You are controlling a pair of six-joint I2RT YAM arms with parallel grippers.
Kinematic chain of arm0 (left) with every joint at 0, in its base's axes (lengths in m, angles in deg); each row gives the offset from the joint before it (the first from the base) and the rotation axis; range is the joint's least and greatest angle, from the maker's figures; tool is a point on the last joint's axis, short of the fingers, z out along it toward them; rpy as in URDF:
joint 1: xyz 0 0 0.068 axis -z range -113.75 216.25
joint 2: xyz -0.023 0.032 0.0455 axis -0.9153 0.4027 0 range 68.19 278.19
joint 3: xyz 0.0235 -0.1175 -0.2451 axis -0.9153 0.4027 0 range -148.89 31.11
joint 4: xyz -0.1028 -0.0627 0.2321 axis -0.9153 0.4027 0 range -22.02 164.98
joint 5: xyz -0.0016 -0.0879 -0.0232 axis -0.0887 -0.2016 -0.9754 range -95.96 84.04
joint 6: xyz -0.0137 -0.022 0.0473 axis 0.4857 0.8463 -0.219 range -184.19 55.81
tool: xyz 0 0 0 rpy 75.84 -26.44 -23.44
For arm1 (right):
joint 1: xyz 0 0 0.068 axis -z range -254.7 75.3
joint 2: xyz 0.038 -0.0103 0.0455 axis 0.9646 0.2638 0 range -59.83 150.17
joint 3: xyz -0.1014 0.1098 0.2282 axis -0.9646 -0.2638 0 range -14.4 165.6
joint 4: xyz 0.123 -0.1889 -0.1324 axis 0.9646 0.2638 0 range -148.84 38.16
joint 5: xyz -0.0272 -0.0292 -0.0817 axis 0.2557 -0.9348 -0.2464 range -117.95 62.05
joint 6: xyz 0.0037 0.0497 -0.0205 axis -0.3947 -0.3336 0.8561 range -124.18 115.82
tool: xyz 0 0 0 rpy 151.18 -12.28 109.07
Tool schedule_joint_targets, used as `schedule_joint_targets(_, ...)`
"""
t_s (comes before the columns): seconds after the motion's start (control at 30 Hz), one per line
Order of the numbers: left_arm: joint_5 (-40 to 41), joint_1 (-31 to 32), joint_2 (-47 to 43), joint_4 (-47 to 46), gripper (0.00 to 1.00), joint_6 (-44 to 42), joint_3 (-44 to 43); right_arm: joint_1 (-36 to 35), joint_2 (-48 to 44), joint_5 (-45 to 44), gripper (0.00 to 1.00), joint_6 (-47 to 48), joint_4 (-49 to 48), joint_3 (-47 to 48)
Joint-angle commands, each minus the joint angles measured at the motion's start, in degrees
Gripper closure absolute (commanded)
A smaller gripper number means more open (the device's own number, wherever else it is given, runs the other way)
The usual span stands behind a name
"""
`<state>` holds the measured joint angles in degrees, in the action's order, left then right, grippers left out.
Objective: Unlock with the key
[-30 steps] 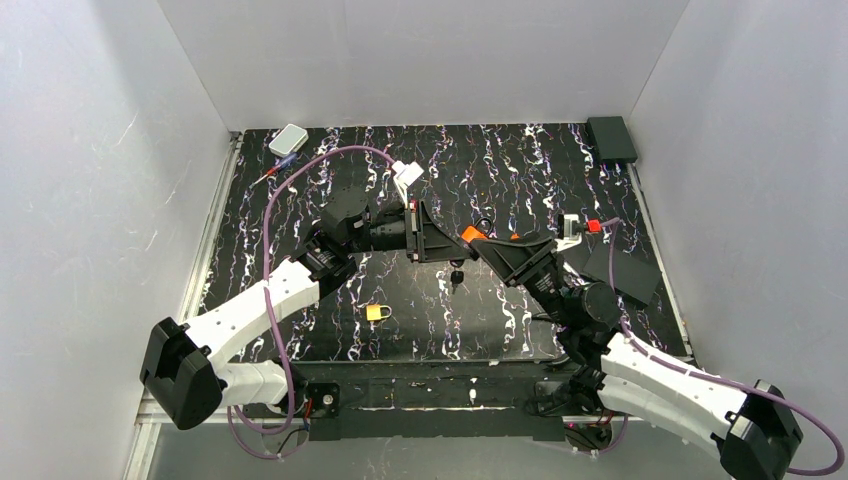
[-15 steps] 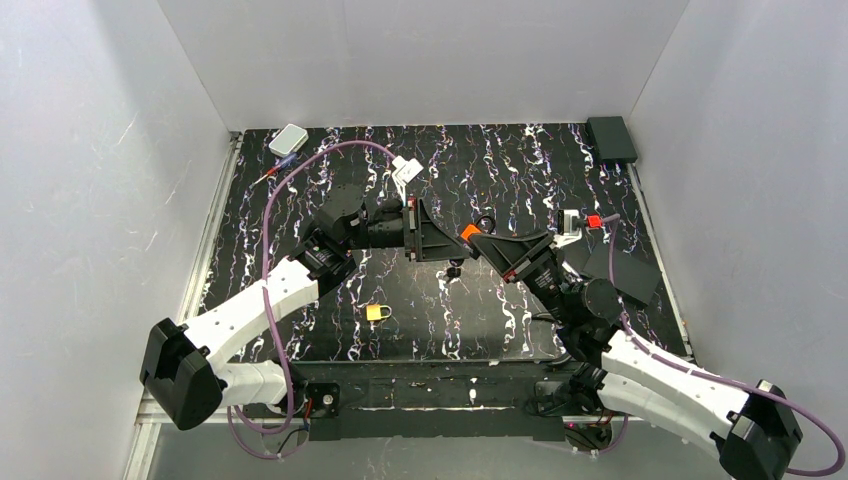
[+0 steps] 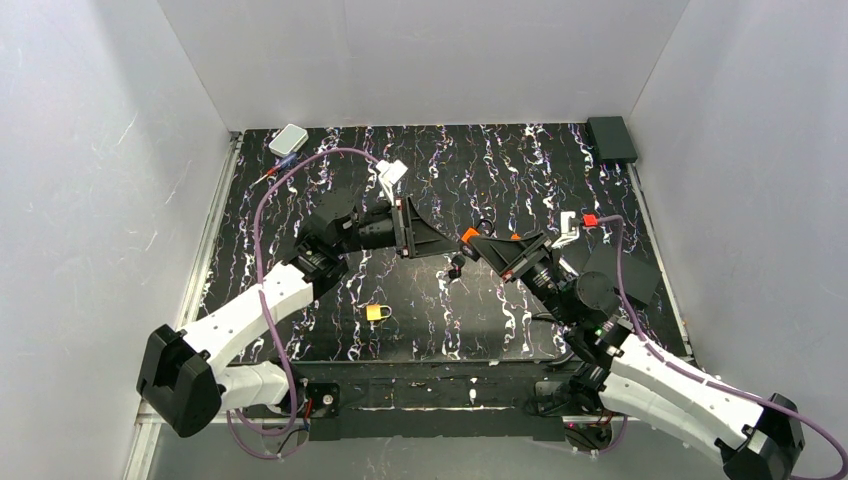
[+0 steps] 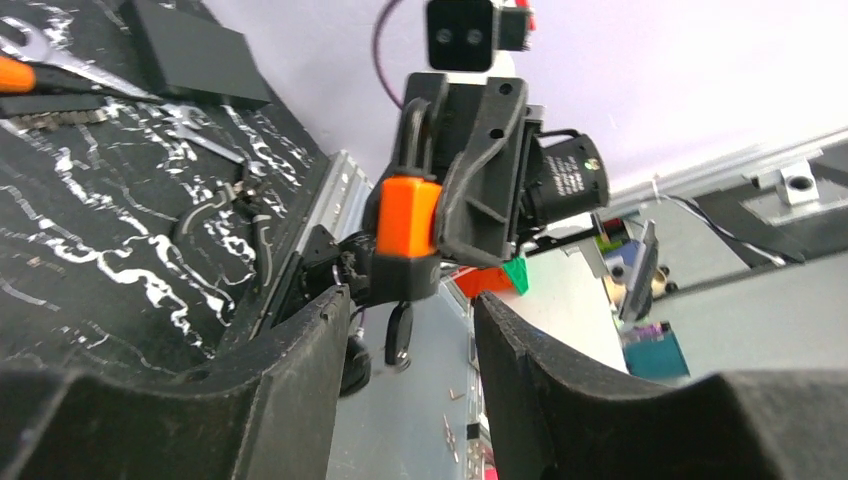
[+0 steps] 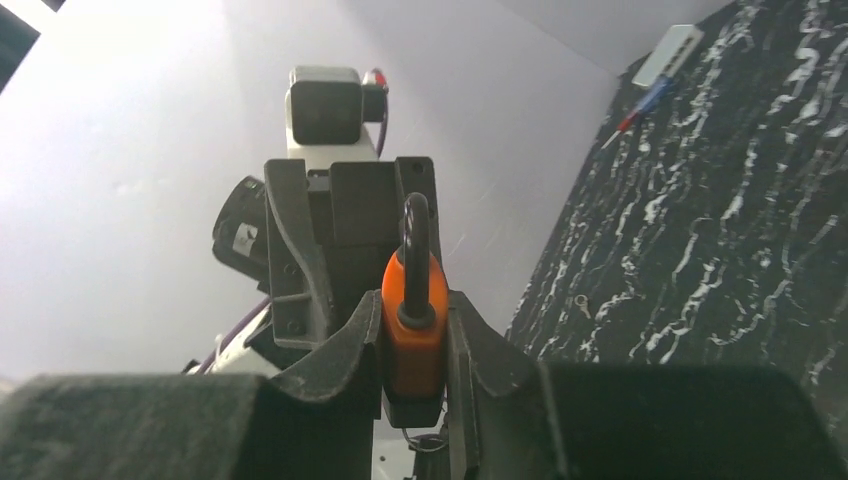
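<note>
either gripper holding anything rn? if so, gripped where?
Right gripper is shut on the orange padlock, clamped by its body, shackle free. The key hangs from the lock's underside, ungripped. Left gripper is open, holding nothing.

Seen from the top view, the left gripper reaches in from the left at mid-frame and the right gripper from the right. The padlock is pinched between the right one's fingers. The key hangs just under it, between the left gripper's spread fingers. A second padlock lies on the table lower down, left of centre. A box sits at the table's upper left corner.
</note>
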<state>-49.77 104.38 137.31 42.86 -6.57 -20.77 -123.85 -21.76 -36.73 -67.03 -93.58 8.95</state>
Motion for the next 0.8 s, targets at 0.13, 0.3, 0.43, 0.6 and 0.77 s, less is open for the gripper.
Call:
schedule_joint_targets(0.13,7.0,-1.4,-3.7,2.8,0.54,-2.6,6.6,-0.1,-3.1,-9.0,0.99,-5.3,2.3,-0.6)
schedule_joint_targets(0.3,9.2,0.0,-3.9,2.7,0.59,-4.3,8.0,-0.1,-1.5,-11.0,0.99,-7.9,2.6,-1.6)
schedule_joint_targets(0.43,9.9,1.5,-1.8,2.7,0.66,-4.8,7.5,-0.1,0.1,-10.1,0.99,-8.5,2.0,-1.6)
schedule_joint_targets(0.6,10.3,2.3,0.0,2.7,0.72,-5.1,6.6,-0.1,-0.3,-10.0,0.99,-8.6,2.3,-1.6)
schedule_joint_targets(0.77,9.9,2.9,0.8,2.5,0.74,-5.3,6.3,-0.1,-1.3,-10.6,0.99,-8.0,4.3,-0.9)
